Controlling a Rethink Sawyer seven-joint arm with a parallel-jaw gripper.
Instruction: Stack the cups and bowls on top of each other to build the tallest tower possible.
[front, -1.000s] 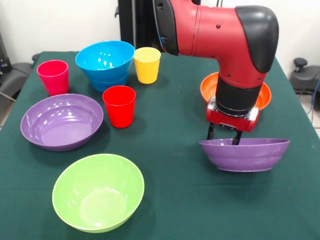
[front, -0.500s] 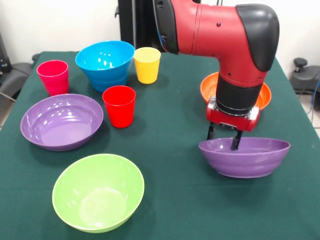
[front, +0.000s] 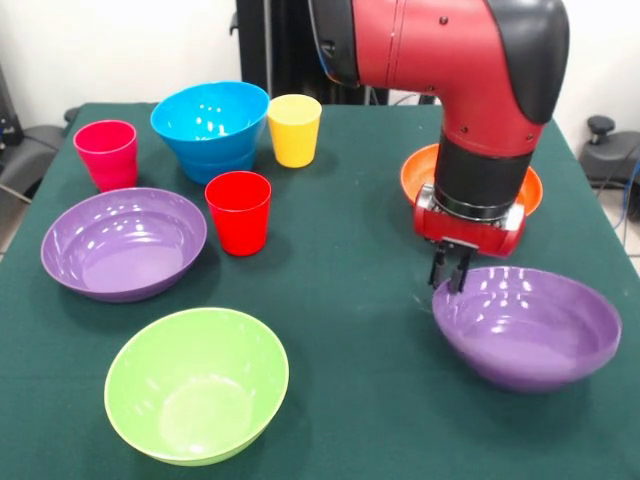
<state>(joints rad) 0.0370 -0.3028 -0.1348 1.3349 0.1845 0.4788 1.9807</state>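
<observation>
The gripper (front: 451, 276) is clamped on the rim of a tilted purple bowl (front: 527, 330), which is seen empty. The blue bowls (front: 210, 128) are nested together on the desk (front: 350, 250); every other bowl and cup holds nothing.

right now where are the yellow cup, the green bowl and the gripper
yellow cup (front: 295, 135), front view, on its side wall
green bowl (front: 196, 388), front view, on its inner floor
gripper (front: 450, 283), front view, between its fingertips

Bright light from above puts white shiny spots on the bowls (front: 527, 325) (sharp picture), with soft shadows on the table (front: 350, 250).
</observation>
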